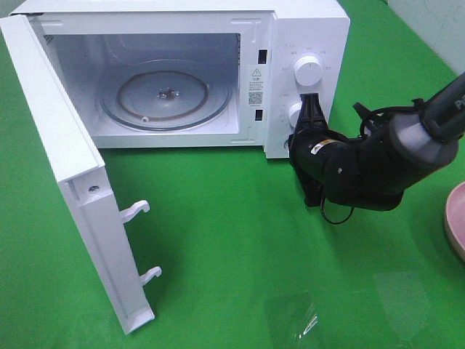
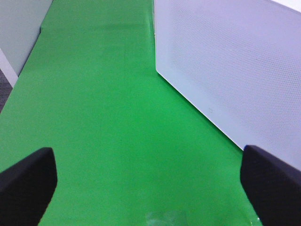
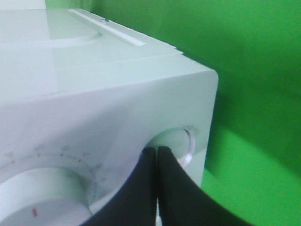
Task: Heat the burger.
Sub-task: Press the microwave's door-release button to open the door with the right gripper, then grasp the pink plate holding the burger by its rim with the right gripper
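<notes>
The burger is out of view in every frame. The white microwave [image 1: 309,29] stands at the back with its door [image 1: 65,167] swung wide open to the left. Its glass turntable [image 1: 166,94] is bare. My right gripper [image 1: 311,103] is shut, and its tips rest against the lower knob [image 1: 296,114] of the control panel, below the upper knob [image 1: 308,71]. The right wrist view shows the shut right gripper [image 3: 157,153] pressed to that knob [image 3: 178,141]. My left gripper [image 2: 149,181] is open and empty over green cloth, next to a white perforated panel [image 2: 235,66].
The edge of a pink plate [image 1: 458,218] shows at the far right of the table. A scrap of clear plastic [image 1: 305,321] lies on the green cloth near the front. Two door latches [image 1: 138,211] stick out from the open door.
</notes>
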Available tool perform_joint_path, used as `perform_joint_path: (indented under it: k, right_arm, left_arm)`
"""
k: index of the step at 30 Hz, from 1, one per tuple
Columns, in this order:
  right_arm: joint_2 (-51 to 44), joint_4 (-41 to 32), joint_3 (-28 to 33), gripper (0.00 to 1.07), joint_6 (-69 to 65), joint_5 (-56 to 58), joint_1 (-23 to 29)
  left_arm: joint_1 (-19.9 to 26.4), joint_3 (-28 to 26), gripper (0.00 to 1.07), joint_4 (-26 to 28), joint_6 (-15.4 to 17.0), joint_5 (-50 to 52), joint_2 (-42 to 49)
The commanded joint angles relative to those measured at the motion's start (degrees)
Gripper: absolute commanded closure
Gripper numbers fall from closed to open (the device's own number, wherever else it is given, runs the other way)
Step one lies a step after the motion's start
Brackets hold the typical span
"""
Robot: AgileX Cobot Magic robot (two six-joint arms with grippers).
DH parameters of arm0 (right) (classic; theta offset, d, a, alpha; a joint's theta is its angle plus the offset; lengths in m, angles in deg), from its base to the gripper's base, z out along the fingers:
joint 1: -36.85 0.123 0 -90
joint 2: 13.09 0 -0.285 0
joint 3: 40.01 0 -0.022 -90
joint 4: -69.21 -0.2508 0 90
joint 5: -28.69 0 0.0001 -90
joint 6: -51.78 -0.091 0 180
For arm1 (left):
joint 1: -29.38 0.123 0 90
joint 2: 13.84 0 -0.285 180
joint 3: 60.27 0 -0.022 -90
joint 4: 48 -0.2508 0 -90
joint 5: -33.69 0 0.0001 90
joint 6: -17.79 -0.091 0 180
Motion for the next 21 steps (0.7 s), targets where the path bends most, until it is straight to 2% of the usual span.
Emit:
perform_joint_path:
  k: [1, 4, 6, 11, 12, 15, 18, 21]
  right_arm:
    - [-3.7, 6.9, 1.8, 1.07, -1.7, -2.1, -0.2]
    - [-4.9, 8.5, 3.9, 1.07, -1.7, -1.7, -0.2]
    - [-8.1, 8.9, 7.2, 1.07, -1.1, 4.0, -0.2]
    - [-10.5, 10.1, 9.2, 1.07, 1.5, 7.8, -0.2]
    - [-13.1, 10.8, 10.5, 1.06, 6.1, 11.7, -0.2]
    - [-14.7, 11.5, 11.1, 1.06, 10.1, 14.5, -0.2]
    - [-18.1, 11.8, 11.1, 1.05, 17.2, 21.9, -0.2]
    - [-19.0, 11.8, 11.1, 1.05, 19.4, 23.5, -0.2]
  left_arm:
    - [0.2, 0.2, 0.09, 0.5, 0.2, 0.7, 0.9]
    - [0.2, 0.2, 0.09, 0.5, 0.2, 0.7, 0.9]
    - [0.2, 0.2, 0.09, 0.5, 0.2, 0.7, 0.9]
    - [0.2, 0.2, 0.09, 0.5, 0.2, 0.7, 0.9]
    - [0.2, 0.2, 0.09, 0.5, 0.2, 0.7, 0.9]
    - [0.2, 0.2, 0.09, 0.5, 0.2, 0.7, 0.9]
    - [0.2, 0.2, 0.09, 0.5, 0.2, 0.7, 0.9]
    - [0.2, 0.2, 0.09, 0.5, 0.2, 0.7, 0.9]
